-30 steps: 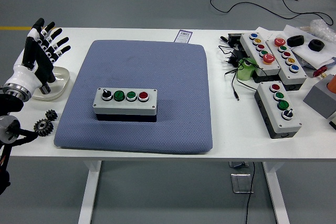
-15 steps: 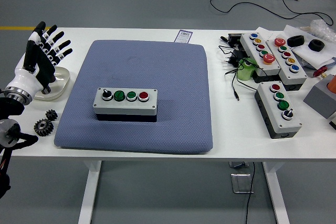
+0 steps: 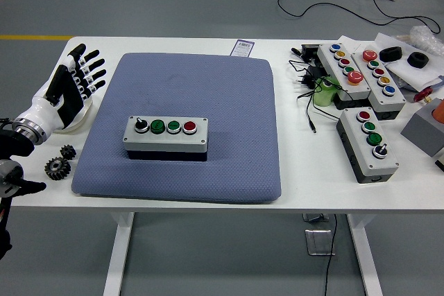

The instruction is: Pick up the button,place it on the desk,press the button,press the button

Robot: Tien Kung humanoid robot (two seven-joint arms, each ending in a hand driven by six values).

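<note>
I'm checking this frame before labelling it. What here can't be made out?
- Head view: the white dish is mostly hidden behind the open left hand.
- The right hand is out of frame.
- The orange object and grey block are cut by the right edge.
- Print on the small card is too small to read.

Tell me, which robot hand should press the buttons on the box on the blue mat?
Probably the left hand: it is the only one in view, open, beside the mat to the left of the box. The right hand is out of sight.
</note>
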